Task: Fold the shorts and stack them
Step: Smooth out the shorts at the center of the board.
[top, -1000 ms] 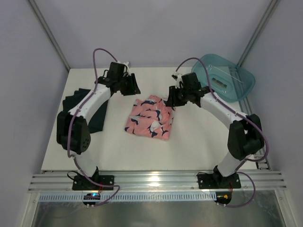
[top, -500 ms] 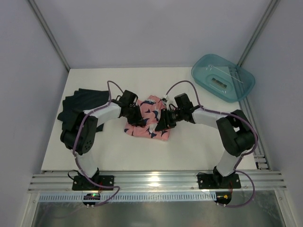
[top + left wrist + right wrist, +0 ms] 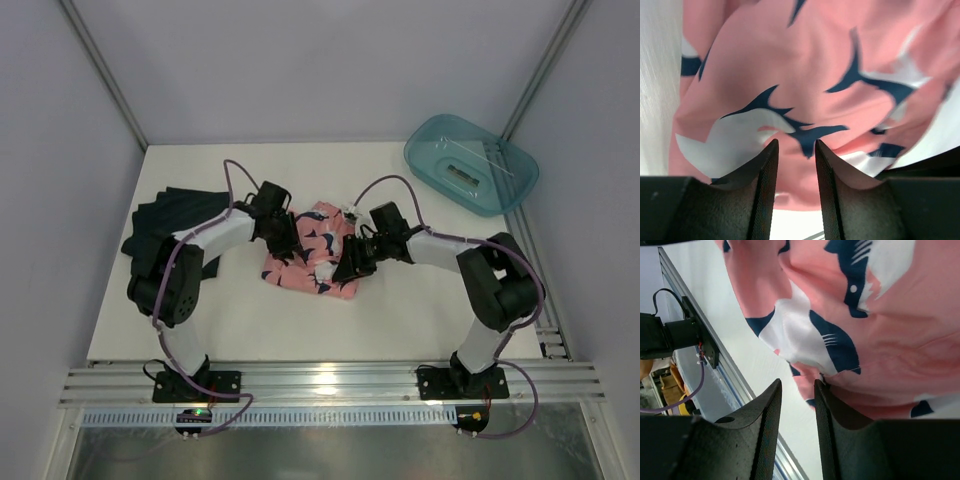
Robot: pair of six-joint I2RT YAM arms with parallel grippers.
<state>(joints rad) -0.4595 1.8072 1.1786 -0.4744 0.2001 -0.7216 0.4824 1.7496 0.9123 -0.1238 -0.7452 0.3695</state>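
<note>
Shorts (image 3: 312, 252): soft salmon fabric, seemingly rumpled

Salmon pink printed fabric shorts (image 3: 805, 75) run off the frame edges in both wrist views. From above, the left arm (image 3: 215, 232) covers part of the dark navy fabric shorts (image 3: 160, 215). Neither the left gripper (image 3: 795, 142) nor the right gripper (image 3: 797, 382) pinches cloth.

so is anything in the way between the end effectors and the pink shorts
Nothing visible. The left end effector and right end effector both sit at the pink shorts, fabric directly ahead of each.
</note>
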